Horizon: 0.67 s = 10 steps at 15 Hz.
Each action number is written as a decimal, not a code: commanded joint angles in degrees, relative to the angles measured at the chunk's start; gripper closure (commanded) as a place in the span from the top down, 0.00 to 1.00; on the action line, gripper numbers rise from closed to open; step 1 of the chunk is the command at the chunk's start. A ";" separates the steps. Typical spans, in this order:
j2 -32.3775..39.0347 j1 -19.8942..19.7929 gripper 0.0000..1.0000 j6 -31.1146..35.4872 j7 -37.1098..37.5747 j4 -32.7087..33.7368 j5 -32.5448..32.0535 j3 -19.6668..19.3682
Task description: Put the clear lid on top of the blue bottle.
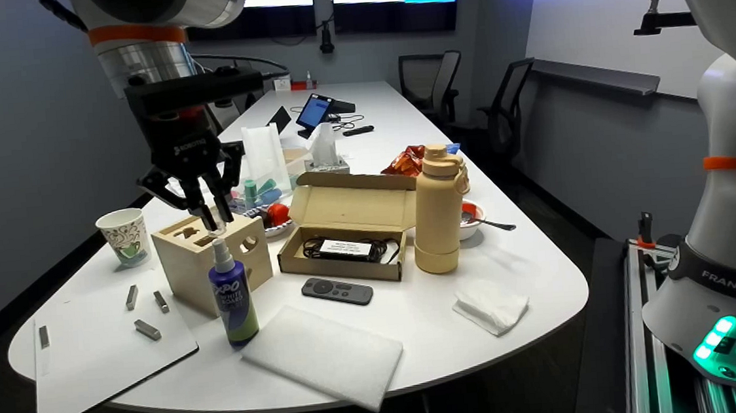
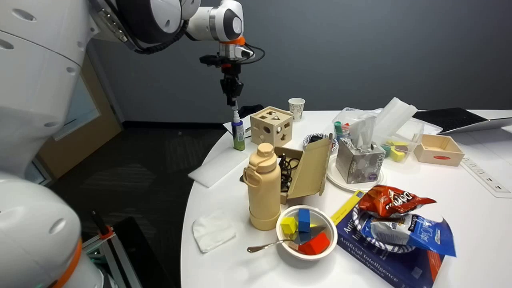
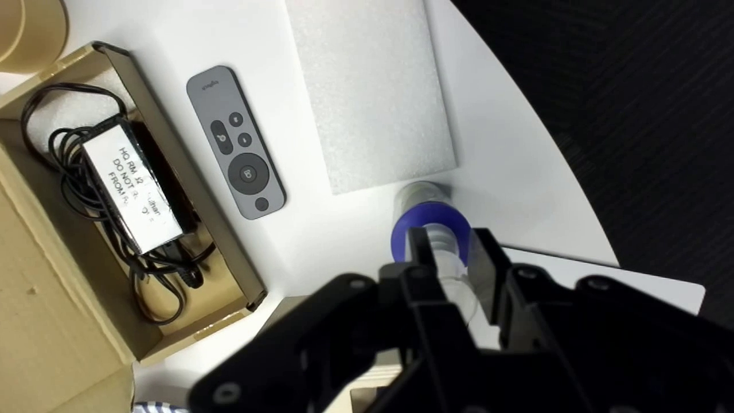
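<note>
The blue bottle (image 1: pixel 234 302) is a dark-blue spray bottle with a white nozzle. It stands upright on the table beside the wooden box, also in an exterior view (image 2: pixel 238 136) and the wrist view (image 3: pixel 414 221). My gripper (image 1: pixel 219 222) is directly above it, pointing down, as an exterior view (image 2: pixel 231 103) also shows. In the wrist view my gripper (image 3: pixel 449 234) has the small clear lid (image 3: pixel 460 298) between its fingers. The lid (image 1: pixel 215 230) shows just under the fingertips, over the nozzle. I cannot tell whether its lower edge touches the nozzle.
The wooden shape box (image 1: pixel 189 273) stands right beside the bottle, under the gripper. A white foam sheet (image 1: pixel 324 354) and a whiteboard panel (image 1: pixel 91 366) lie near it. A grey remote (image 1: pixel 337 291), an open cardboard box (image 1: pixel 340 271) and a tan canister (image 1: pixel 438 220) stand further off.
</note>
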 commanded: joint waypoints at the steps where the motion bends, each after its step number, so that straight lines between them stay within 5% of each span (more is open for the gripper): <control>1: 2.16 0.79 0.06 -2.77 -0.83 4.04 0.55 -0.14; 10: 2.88 1.04 0.06 -3.09 -0.26 4.43 0.58 -0.48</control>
